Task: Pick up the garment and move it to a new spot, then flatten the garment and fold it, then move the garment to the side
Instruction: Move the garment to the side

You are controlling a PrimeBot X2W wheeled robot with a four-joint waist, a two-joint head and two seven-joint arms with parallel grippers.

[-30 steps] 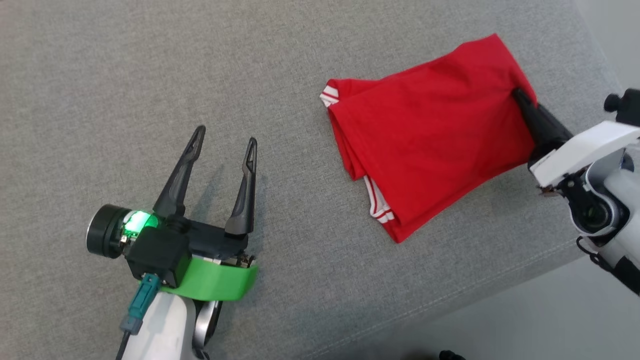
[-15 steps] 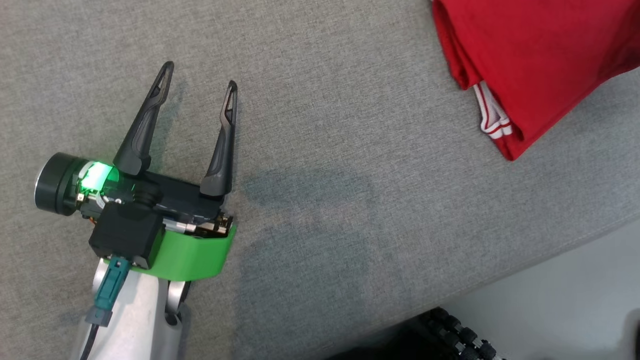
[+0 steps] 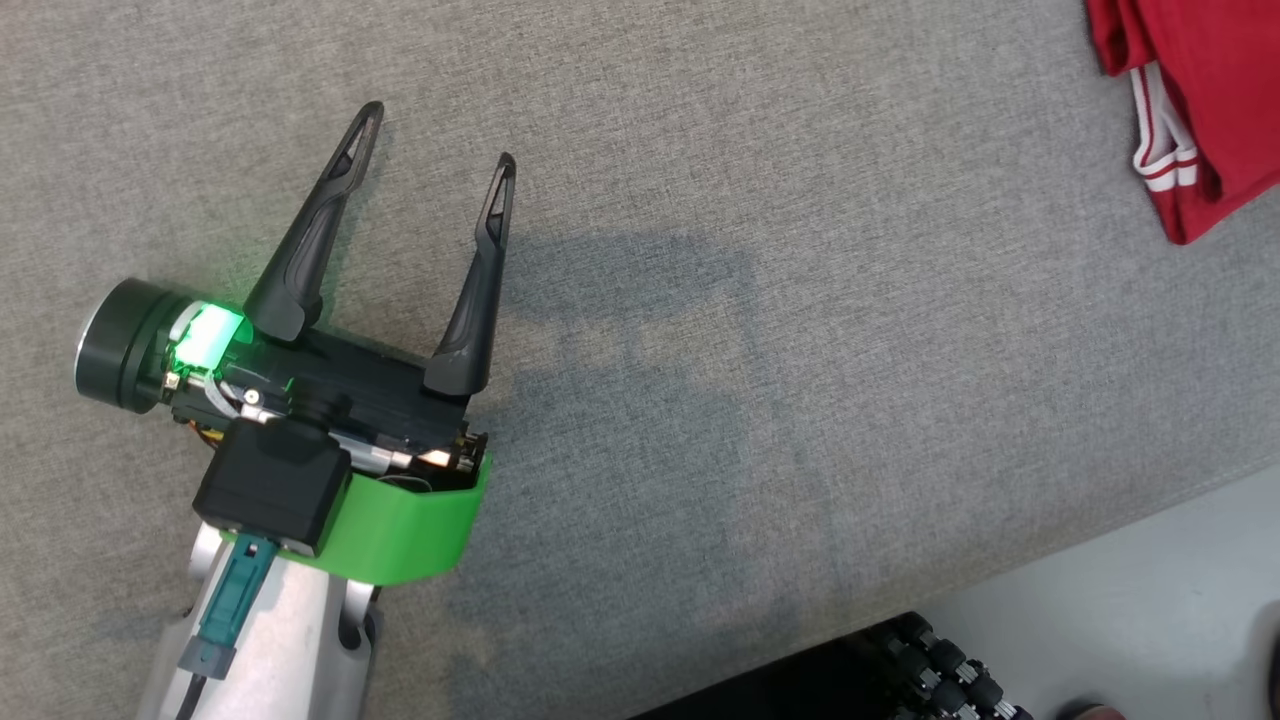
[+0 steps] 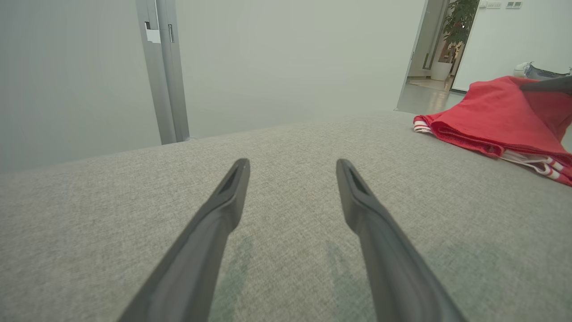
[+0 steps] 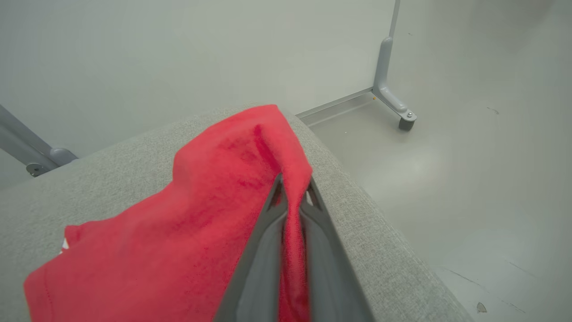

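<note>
**Left claw**: fingers spread wide with nothing between them, low over the grey woven surface. In the head view the fingertips point toward 12 to 1 o'clock. A green indicator lamp is lit at the claw's base.

**Garment**: red, folded, with white-striped trim.
- In the head view it lies at 2 o'clock from the left claw, well apart from it (only its lower corner is in frame, pointing toward 6 o'clock).
- In the left wrist view the garment sits at 2 o'clock of the left claw. Its long axis runs roughly from 10 o'clock to 4 o'clock, and the striped hems are on the side facing that claw.

**Right claw**: fingers drawn narrow on a raised fold of the garment, with red cloth pinched between them.
- In the right wrist view the garment's long axis runs from 8 o'clock up to 1 o'clock and ends at the pinched fold.
- The bulk of the cloth lies at 9 o'clock of the claw.
- The pale floor lies past the surface edge at 3 o'clock.
</note>
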